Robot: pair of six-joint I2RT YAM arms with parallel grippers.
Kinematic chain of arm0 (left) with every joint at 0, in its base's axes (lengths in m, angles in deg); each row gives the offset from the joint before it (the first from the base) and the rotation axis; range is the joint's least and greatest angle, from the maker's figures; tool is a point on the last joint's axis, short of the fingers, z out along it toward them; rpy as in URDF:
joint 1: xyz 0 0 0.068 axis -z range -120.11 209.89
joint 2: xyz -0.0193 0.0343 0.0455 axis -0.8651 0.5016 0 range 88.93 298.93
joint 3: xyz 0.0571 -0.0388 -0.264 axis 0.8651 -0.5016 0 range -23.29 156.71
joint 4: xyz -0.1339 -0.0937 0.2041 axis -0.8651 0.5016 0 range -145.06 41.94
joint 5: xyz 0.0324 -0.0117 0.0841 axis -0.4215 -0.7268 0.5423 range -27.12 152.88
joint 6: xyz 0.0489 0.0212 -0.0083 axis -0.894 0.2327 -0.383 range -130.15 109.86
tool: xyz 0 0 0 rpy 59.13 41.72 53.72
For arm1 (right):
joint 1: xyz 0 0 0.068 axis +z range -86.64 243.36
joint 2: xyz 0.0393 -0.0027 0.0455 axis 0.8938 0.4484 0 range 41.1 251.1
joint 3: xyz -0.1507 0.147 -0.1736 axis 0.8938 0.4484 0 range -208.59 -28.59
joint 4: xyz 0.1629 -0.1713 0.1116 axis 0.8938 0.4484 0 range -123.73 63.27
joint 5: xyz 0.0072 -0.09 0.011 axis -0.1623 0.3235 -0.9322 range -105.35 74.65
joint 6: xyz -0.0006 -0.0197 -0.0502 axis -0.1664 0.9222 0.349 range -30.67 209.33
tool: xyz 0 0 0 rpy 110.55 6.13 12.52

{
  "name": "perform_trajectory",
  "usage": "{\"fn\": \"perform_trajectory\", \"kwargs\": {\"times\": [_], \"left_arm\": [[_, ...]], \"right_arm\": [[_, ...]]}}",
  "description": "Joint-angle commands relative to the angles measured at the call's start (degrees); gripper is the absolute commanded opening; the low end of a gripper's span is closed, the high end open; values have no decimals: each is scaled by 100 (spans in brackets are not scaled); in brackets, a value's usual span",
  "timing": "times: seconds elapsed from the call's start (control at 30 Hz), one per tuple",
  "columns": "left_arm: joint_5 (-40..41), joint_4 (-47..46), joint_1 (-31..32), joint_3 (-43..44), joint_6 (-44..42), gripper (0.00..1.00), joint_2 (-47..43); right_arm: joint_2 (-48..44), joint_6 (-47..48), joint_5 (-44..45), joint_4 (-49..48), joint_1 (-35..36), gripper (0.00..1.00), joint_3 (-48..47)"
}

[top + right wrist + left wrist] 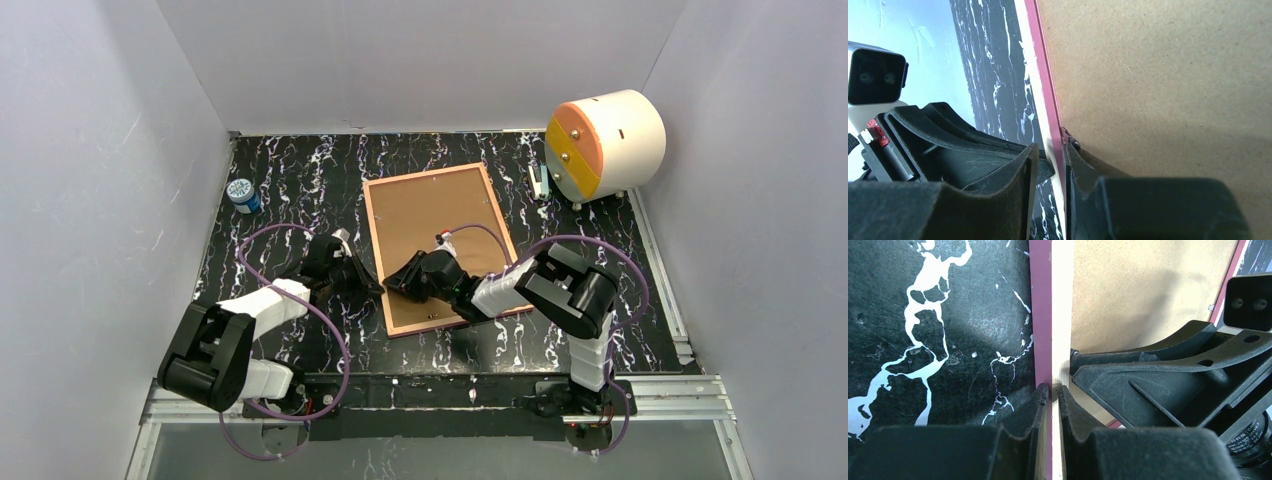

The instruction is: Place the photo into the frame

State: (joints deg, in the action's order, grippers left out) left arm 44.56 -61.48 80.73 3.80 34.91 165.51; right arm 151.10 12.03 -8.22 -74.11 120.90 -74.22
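Note:
The frame lies back-up on the black marbled table, with the brown backing board set in it. The photo is hidden. My left gripper is shut on the frame's left rail, which fills the gap between its fingers. My right gripper reaches across the board to the same rail just beside it. Its jaws straddle the pink edge: one finger lies against the board side, the other stands apart with a gap.
A white cylindrical drawer unit with an orange and yellow front stands at the back right, a small white object beside it. A small blue jar sits at the back left. White walls enclose the table.

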Motion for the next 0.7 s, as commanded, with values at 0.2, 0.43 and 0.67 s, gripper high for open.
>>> {"fn": "perform_trajectory", "kwargs": {"times": [0.2,0.43,0.67], "left_arm": [[432,1098,113,-170,-257,0,201],[497,1180,113,-64,-314,0,178],[508,1245,113,-38,-341,0,146]], "right_arm": [[-836,281,198,2,30,33,373],[-1558,1147,795,854,22,37,307],[-842,1875,-13,1086,-193,38,-401]]}}
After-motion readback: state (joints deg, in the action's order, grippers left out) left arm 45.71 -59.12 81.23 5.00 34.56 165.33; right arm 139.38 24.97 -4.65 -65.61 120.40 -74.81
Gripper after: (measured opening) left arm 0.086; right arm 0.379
